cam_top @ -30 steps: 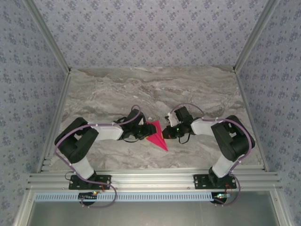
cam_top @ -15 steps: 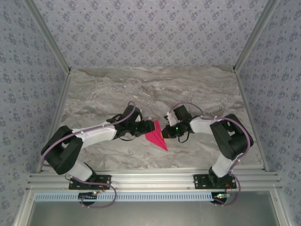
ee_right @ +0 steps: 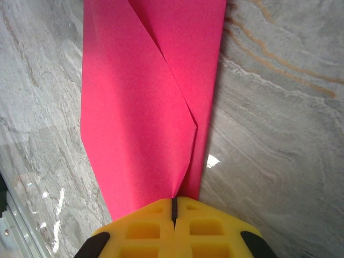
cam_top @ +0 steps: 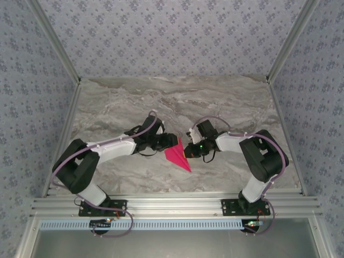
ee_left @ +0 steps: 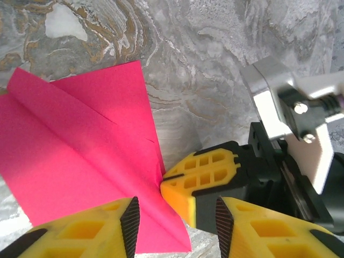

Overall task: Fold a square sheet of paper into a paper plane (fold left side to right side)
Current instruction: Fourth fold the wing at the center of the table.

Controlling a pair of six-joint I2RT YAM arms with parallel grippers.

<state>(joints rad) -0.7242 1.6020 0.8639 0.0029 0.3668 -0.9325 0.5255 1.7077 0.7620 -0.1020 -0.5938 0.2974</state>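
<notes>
The square sheet of paper (cam_top: 177,156) is magenta-pink and lies folded into a pointed kite shape at the table's middle, its tip toward the near right. My right gripper (cam_top: 186,153) is at its right edge, shut, with the paper's (ee_right: 145,107) folded flap running into the seam of its fingers (ee_right: 173,212). My left gripper (cam_top: 173,142) comes in from the left, over the paper's far end. Its jaws stand open (ee_left: 177,228), with a corner of the paper (ee_left: 80,156) and the right gripper's yellow fingers (ee_left: 201,180) between and ahead of them.
The grey marble table (cam_top: 226,102) stretches bare behind and beside the arms. Aluminium posts and patterned walls (cam_top: 172,37) close in the back and sides. A rail (cam_top: 172,204) runs along the near edge.
My left arm has lifted its gripper higher over the paper's far end. The right gripper has stayed shut at the paper's edge.
</notes>
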